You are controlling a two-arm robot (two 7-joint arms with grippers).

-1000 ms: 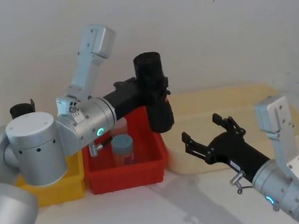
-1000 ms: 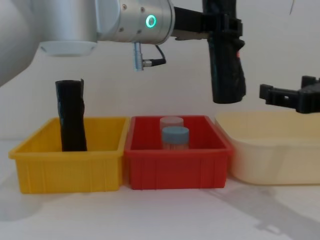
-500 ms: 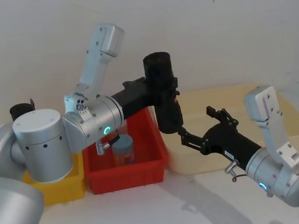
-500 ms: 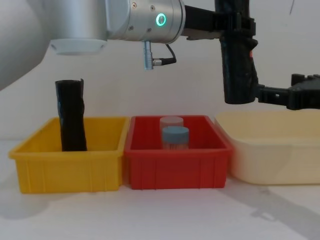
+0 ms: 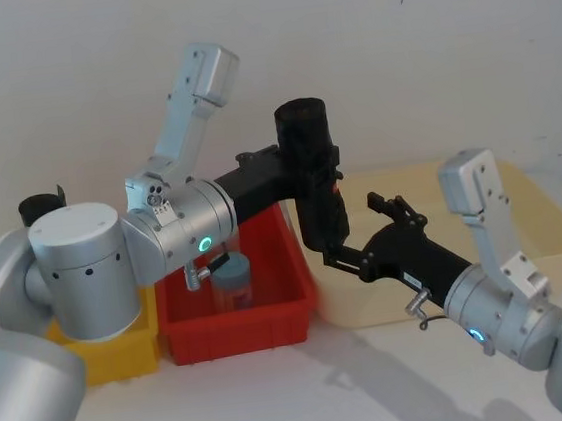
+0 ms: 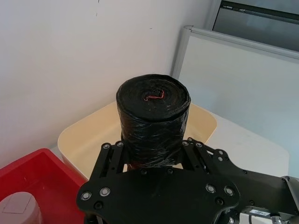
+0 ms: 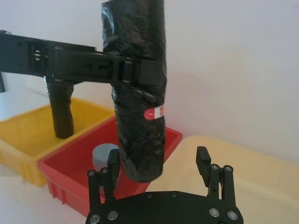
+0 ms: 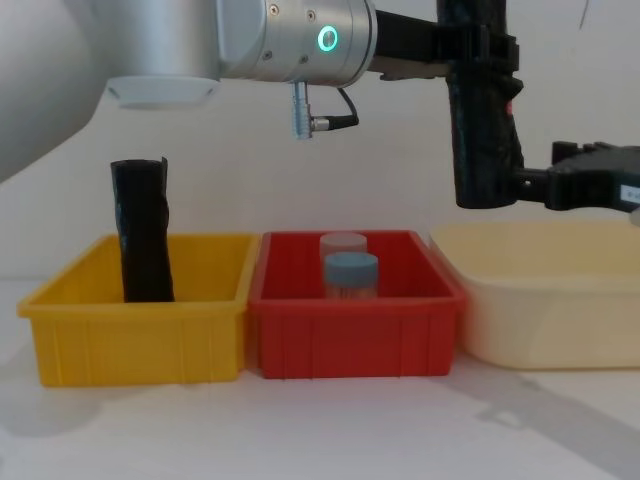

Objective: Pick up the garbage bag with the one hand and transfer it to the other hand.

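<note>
Handover appears imminent but is not made. The left gripper (image 5: pixel 308 164), reaching in from 9 o'clock in the head view, is clamped across the upper half of the garbage bag (image 5: pixel 320 216). It holds the bag upright in the air, clear of every container. That height and vertical pose look chosen to leave the lower half free for the other arm.

The right gripper (image 7: pixel 157 163) comes in from 4 o'clock with its fingers spread either side of the roll's lower end. One finger is just beside the plastic and the other stands apart, so it grips nothing yet. The next move, in my judgement, is to close there before the left lets go. The crinkly film may slip.

The roll hangs above the border between the red bin (image 8: pixel 355 330) and the cream tub (image 8: pixel 550 310). Two capped jars (image 8: pixel 350 275) stand in the red bin. At 9 o'clock of it sits a yellow bin (image 8: pixel 140 345) holding a thinner black roll (image 8: pixel 143 235), which leans slightly.

The table (image 8: pixel 320 430) is plain white, and so is the wall (image 8: pixel 250 190) behind it. A grey-framed partition panel (image 6: pixel 243 84) stands beyond the tub.
</note>
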